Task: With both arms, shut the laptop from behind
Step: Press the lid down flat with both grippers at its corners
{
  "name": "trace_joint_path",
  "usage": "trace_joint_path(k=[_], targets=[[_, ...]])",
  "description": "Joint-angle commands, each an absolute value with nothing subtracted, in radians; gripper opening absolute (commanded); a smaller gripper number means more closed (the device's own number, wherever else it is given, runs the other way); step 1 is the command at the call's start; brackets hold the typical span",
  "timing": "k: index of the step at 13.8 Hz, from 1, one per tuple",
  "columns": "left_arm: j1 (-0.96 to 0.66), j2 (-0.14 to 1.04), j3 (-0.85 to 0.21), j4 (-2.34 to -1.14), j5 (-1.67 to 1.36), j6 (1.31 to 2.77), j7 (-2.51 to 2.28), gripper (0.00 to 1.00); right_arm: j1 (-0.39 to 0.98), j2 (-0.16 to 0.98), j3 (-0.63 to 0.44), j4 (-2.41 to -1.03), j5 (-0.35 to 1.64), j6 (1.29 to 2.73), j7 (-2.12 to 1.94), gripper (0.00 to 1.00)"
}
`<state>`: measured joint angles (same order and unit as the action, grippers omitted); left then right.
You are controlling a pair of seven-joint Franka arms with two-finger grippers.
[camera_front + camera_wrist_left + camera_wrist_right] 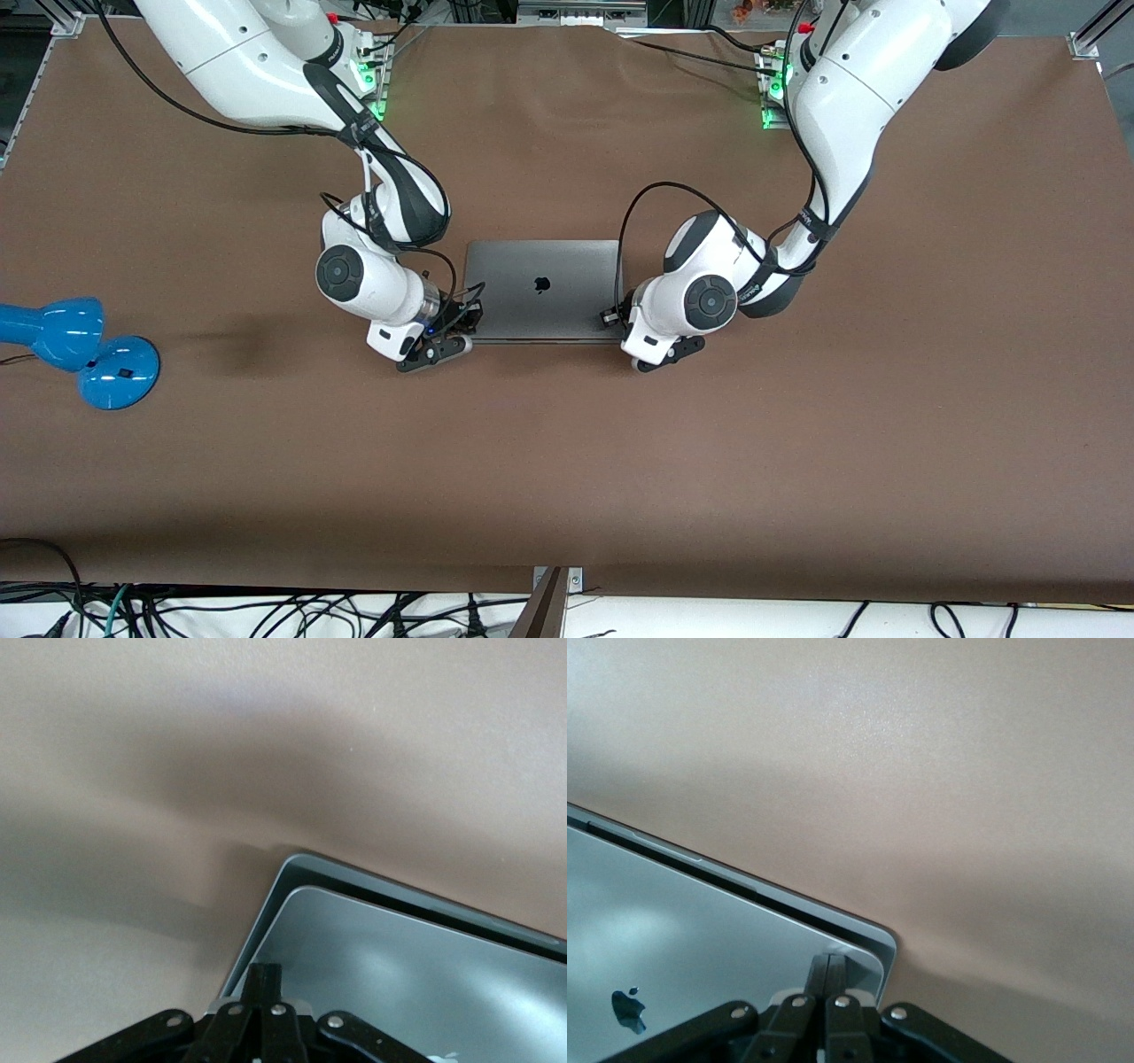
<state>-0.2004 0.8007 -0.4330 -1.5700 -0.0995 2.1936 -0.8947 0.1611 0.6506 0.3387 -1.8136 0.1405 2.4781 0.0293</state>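
The space-grey laptop (540, 288) lies in the middle of the table with its lid down almost flat and the dark apple logo facing up. The wrist views show a narrow dark gap between the lid (399, 974) and the base. My left gripper (616, 315) is shut and empty, its fingertips (264, 973) against the lid corner nearer the front camera, at the left arm's end. My right gripper (462, 321) is shut and empty, its fingertips (830, 964) against the lid (700, 957) at the matching corner at the right arm's end.
A blue desk lamp (80, 350) lies on the brown table (567, 461) toward the right arm's end. Cables hang along the table edge nearest the front camera.
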Motion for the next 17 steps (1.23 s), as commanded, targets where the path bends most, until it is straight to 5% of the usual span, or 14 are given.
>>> trace_joint_path(k=[1, 13, 14, 16, 17], targets=[[-0.235, 0.830, -0.407, -1.532, -0.066, 2.201, -0.914, 0.00, 0.172, 0.684, 0.333, -1.775, 0.127, 2.488, 0.020, 0.03], [-0.236, 0.851, -0.402, -1.526, -0.044, 2.224, -0.914, 0.00, 0.181, 0.726, 0.333, -1.761, 0.114, 2.549, 0.017, 0.03], [-0.235, 0.848, -0.402, -1.526, -0.043, 2.224, -0.913, 0.16, 0.181, 0.724, 0.330, -1.753, 0.115, 2.548, 0.015, 0.03], [-0.227, 0.835, -0.402, -1.526, -0.034, 2.223, -0.907, 1.00, 0.183, 0.712, 0.327, -1.732, 0.129, 2.536, 0.028, 0.08], [-0.218, 0.824, -0.405, -1.526, -0.016, 2.215, -0.901, 1.00, 0.181, 0.695, 0.327, -1.727, 0.130, 2.507, 0.029, 0.17]])
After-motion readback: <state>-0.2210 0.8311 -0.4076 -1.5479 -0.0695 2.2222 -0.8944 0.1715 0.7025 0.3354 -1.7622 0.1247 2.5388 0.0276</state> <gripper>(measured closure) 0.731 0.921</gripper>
